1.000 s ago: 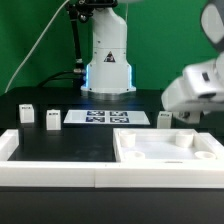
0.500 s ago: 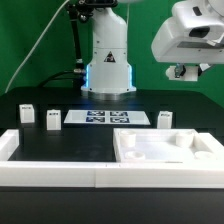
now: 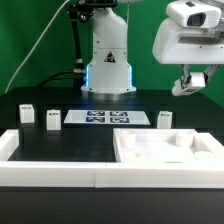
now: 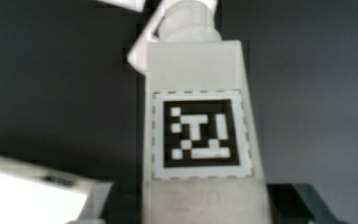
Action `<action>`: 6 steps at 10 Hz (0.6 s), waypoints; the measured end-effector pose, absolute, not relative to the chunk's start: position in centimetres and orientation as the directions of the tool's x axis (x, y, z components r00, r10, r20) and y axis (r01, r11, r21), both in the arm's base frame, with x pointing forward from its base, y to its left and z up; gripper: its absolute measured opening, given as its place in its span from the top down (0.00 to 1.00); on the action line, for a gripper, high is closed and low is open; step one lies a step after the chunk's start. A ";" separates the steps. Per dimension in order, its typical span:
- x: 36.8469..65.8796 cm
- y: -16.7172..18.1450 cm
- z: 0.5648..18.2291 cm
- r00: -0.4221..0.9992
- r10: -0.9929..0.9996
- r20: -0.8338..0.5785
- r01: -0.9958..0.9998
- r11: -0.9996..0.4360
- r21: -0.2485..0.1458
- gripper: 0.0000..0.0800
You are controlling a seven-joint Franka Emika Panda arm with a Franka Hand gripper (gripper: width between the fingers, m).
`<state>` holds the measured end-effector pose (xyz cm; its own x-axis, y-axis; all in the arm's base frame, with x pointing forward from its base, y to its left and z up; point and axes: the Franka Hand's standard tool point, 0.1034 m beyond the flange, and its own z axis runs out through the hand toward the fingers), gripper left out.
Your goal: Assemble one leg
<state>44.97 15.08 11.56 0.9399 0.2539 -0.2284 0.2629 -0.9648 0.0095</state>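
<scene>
My gripper (image 3: pixel 190 83) hangs high at the exterior view's right, shut on a white leg (image 3: pixel 189 80) that tilts in the air. In the wrist view the leg (image 4: pixel 201 90) fills the middle, its black-and-white tag (image 4: pixel 202 130) facing the camera. The dark fingers (image 4: pixel 304 205) sit against both of its sides. Three more legs stand on the black table: two at the exterior view's left (image 3: pixel 27 115) (image 3: pixel 52 120) and one at the right (image 3: pixel 165 119).
The marker board (image 3: pixel 103 118) lies flat in front of the robot base (image 3: pixel 108 70). A large white tray-like rimmed piece (image 3: pixel 135 158) lies at the front right. A long white rim (image 3: pixel 45 172) runs along the front left.
The gripper has risen from low behind the tray-like piece to high at the right, and the leg now shows tilted in it. The legs on the table have not moved.
</scene>
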 end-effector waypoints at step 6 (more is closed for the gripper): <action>50.4 13.5 16.9 0.932 0.307 0.193 0.309 -0.951 0.019 0.63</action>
